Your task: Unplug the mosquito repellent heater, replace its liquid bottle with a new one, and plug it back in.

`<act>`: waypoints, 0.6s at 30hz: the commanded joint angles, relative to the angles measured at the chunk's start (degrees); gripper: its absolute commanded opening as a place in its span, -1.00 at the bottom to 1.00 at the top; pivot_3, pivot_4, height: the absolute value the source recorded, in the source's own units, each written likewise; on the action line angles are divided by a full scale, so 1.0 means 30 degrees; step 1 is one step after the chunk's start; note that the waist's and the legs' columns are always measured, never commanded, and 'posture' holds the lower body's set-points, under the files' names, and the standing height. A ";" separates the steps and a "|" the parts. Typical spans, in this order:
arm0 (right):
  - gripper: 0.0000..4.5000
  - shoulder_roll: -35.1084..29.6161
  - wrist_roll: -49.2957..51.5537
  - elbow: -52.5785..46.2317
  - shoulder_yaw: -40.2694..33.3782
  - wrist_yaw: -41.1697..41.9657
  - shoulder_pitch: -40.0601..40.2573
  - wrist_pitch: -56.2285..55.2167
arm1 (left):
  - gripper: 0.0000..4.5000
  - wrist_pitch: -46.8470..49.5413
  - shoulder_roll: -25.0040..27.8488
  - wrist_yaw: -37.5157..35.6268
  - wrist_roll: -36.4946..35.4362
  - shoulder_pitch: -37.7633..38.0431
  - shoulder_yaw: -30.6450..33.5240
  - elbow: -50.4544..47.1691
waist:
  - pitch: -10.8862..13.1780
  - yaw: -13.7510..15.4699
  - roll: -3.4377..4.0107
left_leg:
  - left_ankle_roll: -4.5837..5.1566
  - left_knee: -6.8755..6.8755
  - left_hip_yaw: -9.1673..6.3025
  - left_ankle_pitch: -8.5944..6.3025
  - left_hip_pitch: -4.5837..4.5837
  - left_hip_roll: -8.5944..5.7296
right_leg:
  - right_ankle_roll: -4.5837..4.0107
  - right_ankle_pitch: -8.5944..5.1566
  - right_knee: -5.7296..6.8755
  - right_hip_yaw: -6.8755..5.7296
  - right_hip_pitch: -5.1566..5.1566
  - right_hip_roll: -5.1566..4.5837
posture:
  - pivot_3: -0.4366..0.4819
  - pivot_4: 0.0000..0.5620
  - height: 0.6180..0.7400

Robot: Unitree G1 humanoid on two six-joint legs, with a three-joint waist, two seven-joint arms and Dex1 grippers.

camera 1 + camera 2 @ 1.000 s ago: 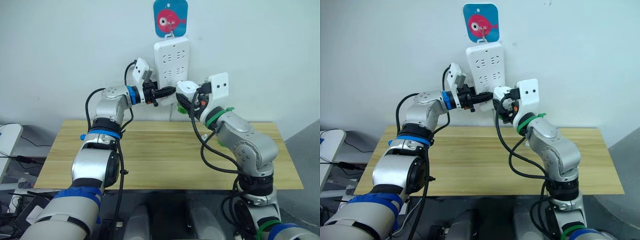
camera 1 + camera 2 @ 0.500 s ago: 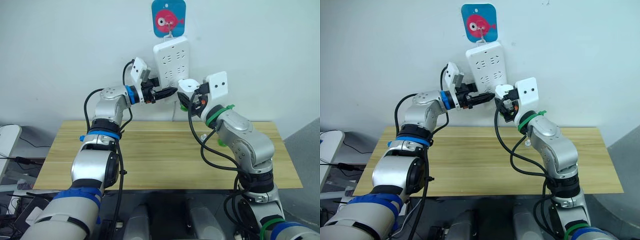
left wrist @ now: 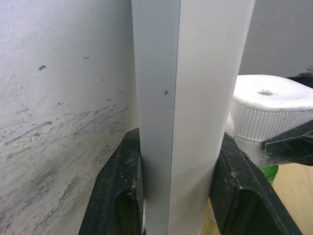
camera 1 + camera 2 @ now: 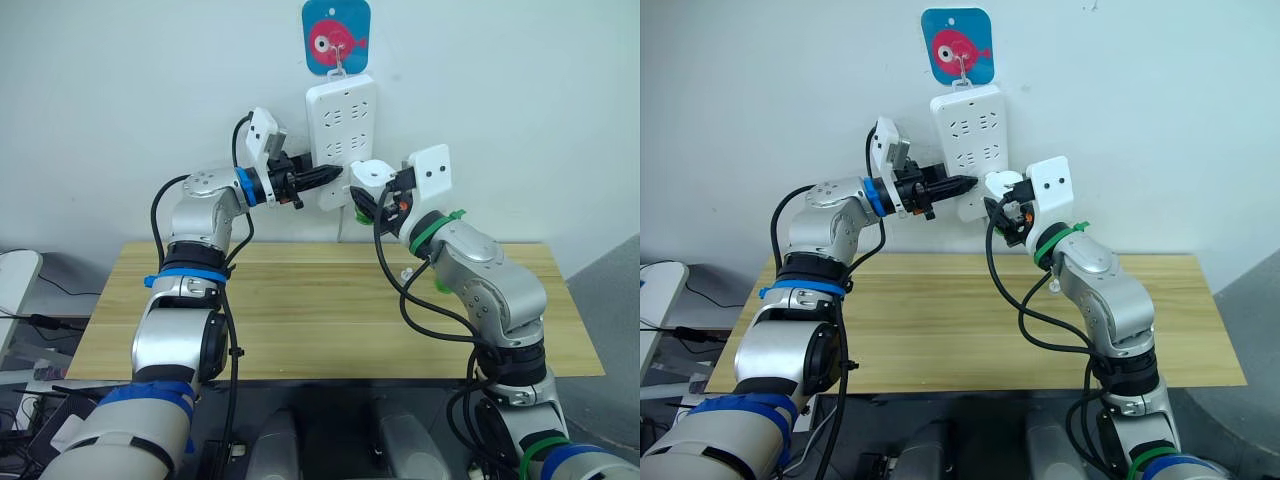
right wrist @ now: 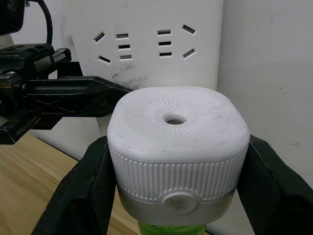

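**Both claws up at the wall strip**

The left claw (image 4: 330, 176) pinches the hanging power strip (image 4: 340, 115) by its edges, fingers (image 3: 122, 196) on either side. At its 3 o'clock, the right claw (image 5: 176, 196) clamps the mosquito repellent heater (image 5: 177, 142), vent hole up, green bottle (image 5: 166, 229) beneath, just beside the strip's lower part, above the tabletop (image 4: 320, 320).
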 commanded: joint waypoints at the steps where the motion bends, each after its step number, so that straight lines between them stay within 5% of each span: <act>1: 0.34 0.0396 0.0087 -0.0318 0.0197 0.0127 -0.0527 -0.0661 | -0.41 0.0518 -0.0727 -0.0927 -0.0823 -0.0057 -0.0604 -0.1389 | 0.0000 -0.0003 0.0000 | 0.0000 0.0000 0.0000 0.0000 0.0000 0.0000 | 0.0000 0.0000 0.0001 0.0000 0.0000 0.0001 | -0.27 -0.47 1.00; 10: 0.34 0.2919 0.0544 0.2123 -0.1458 -0.1219 -0.1730 -0.1376 | -0.41 0.3627 -0.0867 -0.1775 -0.2090 0.0114 -0.0390 -0.2987 | -0.0006 -0.0225 -0.0002 | -0.0012 0.0015 0.0003 0.0009 0.0024 0.0011 | -0.0004 0.0003 0.0053 0.0012 0.0000 0.0021 | -0.29 -0.45 1.00; 17: 0.34 0.1460 -0.0674 0.2007 0.0319 0.0340 -0.1339 -0.2349 | -0.41 0.3362 -0.0807 -0.1648 -0.1640 0.0169 -0.0382 -0.2957 | -0.0009 -0.0515 -0.0002 | -0.0048 0.0023 -0.0028 0.0053 0.0047 0.0006 | -0.0024 0.0042 0.0090 -0.0004 0.0010 0.0046 | -0.28 -0.43 1.00; 18: 0.49 0.1237 -0.0612 0.1725 0.0381 0.0561 -0.1148 -0.2357 | -0.41 0.2946 -0.0760 -0.1533 -0.1408 0.0204 -0.0424 -0.2804 | -0.0009 -0.0514 -0.0002 | -0.0048 0.0020 -0.0029 0.0053 0.0047 0.0007 | -0.0024 0.0043 0.0089 -0.0005 0.0011 0.0045 | -0.28 -0.43 1.00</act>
